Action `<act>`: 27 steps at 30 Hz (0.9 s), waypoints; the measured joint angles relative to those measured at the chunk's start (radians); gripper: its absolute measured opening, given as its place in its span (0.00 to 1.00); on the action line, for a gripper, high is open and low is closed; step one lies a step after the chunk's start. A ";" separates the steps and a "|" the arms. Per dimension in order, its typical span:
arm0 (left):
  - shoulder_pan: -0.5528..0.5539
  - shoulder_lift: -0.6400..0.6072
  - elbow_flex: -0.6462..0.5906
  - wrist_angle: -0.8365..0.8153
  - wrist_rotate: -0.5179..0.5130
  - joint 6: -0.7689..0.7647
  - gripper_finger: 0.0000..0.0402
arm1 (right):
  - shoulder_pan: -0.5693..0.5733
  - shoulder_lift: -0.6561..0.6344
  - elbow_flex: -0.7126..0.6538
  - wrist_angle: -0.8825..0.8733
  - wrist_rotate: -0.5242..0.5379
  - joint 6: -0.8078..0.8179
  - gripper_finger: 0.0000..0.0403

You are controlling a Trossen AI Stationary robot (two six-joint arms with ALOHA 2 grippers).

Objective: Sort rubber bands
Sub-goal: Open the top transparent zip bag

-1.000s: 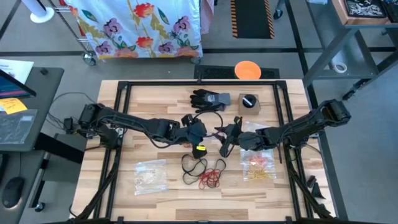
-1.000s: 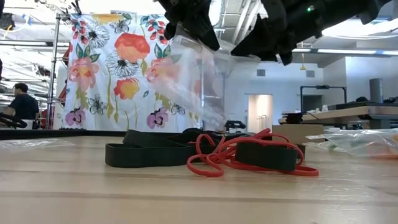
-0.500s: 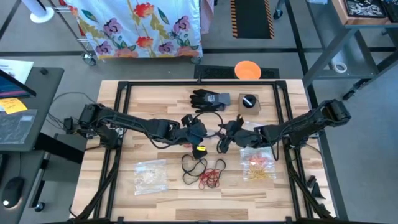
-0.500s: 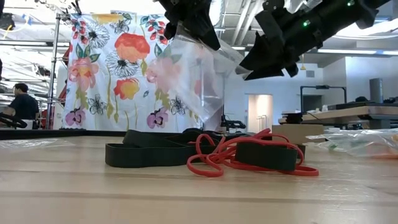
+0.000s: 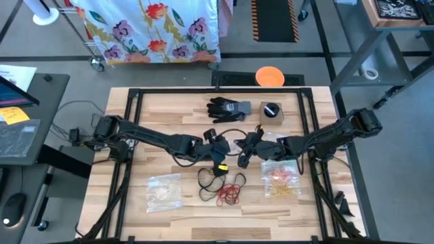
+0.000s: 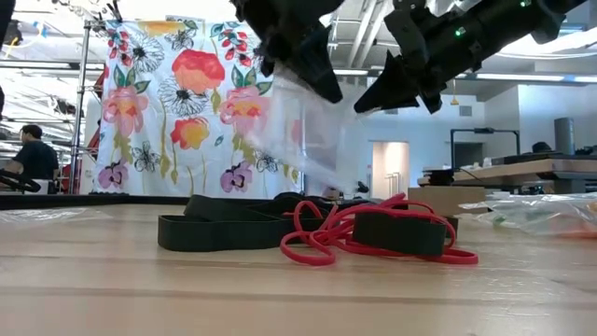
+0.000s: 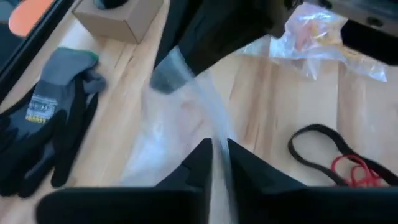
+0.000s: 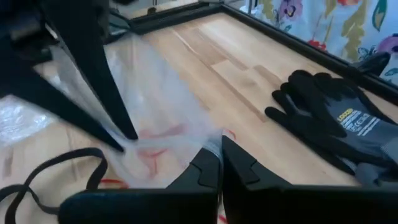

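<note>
High view: both dark arms meet over the middle of the wooden counter, sharing one clear, thin plastic bag held in the air. Left pincer is just opening slightly around its film, and right pincer is clamped onto an edge of it. Loose black and red rubber bands lie in a heap on the counter just below. To do this well, the pincers should probably draw apart gently, spreading the bag's mouth without tearing or dropping it.
</note>
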 joint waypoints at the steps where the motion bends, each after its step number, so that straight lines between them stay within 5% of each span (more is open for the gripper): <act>1: 0.000 0.004 0.000 0.006 -0.001 0.013 0.11 | 0.001 0.000 0.000 0.015 0.000 -0.012 0.00; 15: -0.053 0.000 0.006 0.002 -0.212 0.247 0.41 | 0.005 0.000 0.001 -0.041 -0.055 0.002 0.00; 22: -0.133 -0.061 0.015 0.014 -0.542 0.375 0.46 | -0.010 0.000 0.002 -0.054 -0.086 0.020 0.00; 27: -0.181 -0.098 0.026 0.088 -0.407 0.500 0.45 | -0.027 0.000 0.002 -0.053 -0.089 0.038 0.00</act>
